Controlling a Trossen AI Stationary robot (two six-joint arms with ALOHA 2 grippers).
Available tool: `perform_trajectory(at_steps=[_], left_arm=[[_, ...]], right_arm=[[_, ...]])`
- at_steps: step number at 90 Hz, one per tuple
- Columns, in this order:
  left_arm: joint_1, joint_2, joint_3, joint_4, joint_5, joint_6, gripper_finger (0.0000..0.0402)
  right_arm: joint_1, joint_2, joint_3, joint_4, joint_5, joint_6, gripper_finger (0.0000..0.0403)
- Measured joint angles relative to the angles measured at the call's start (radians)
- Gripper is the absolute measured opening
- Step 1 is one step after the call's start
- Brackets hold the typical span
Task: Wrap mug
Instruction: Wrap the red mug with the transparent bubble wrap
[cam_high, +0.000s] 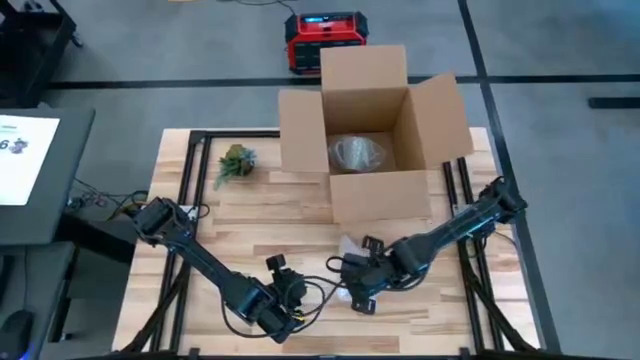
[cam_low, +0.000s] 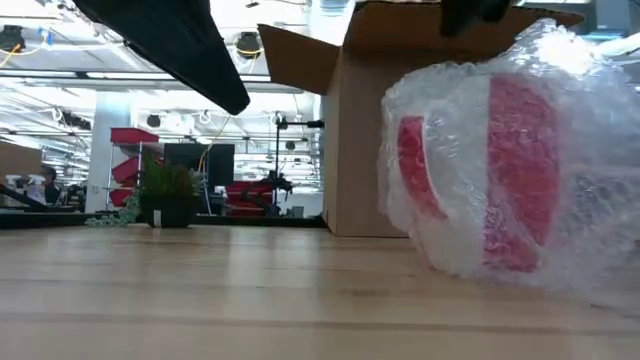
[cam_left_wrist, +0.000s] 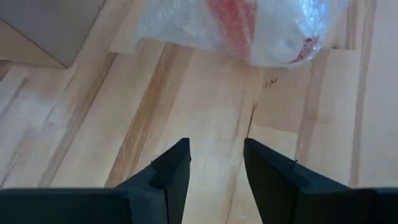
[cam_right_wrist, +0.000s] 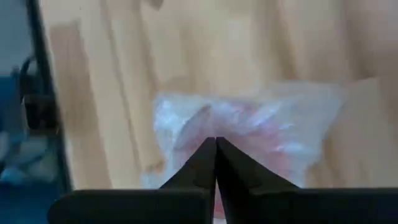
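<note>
The mug (cam_low: 500, 170) is red and white, wrapped in clear bubble wrap, and lies on the wooden table near its front edge. It also shows in the high view (cam_high: 349, 245) and in both wrist views (cam_left_wrist: 249, 25) (cam_right_wrist: 249, 130). My right gripper (cam_right_wrist: 216, 142) is shut, with its tips at the wrap from above (cam_high: 358, 283). My left gripper (cam_left_wrist: 216, 152) is open just to the left of the mug (cam_high: 297, 288), low over bare table and pointing at the mug with nothing between its fingers. My right gripper comes at the wrapped mug from above, its shut tips over the bubble wrap on the mug's upper side (cam_right_wrist: 214, 124). I cannot tell whether the tips touch the wrap or pinch a layer of it. The mug rests on the table.
An open cardboard box (cam_high: 375, 130) stands at the table's far middle with loose bubble wrap (cam_high: 357, 153) inside. A small potted plant (cam_high: 236, 162) sits left of the box. A red device (cam_high: 325, 40) is on the floor beyond the table.
</note>
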Motion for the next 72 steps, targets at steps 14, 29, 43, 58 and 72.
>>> perform_trajectory(at_steps=[14, 29, 43, 58, 72], left_arm=[[0.000, 0.000, 0.000, 0.000, 0.000, -0.003, 0.0132], [0.000, 0.000, 0.000, -0.002, 0.001, -0.005, 0.0132], [0.000, 0.000, 0.000, -0.002, 0.002, -0.005, 0.0132], [0.000, 0.000, 0.000, -0.002, 0.002, -0.003, 0.0132], [0.000, 0.000, 0.000, 0.000, 0.001, -0.001, 0.0132]], right_arm=[[-0.016, 0.073, 0.000, -0.067, 0.009, 0.050, 0.0000], [-0.037, 0.204, 0.003, -0.100, -0.036, 0.054, 0.0000], [-0.044, 0.291, 0.009, -0.103, -0.076, 0.015, 0.0000], [-0.038, 0.281, 0.036, -0.119, -0.094, -0.006, 0.0000], [-0.012, 0.219, 0.095, -0.141, -0.094, -0.033, 0.0000]])
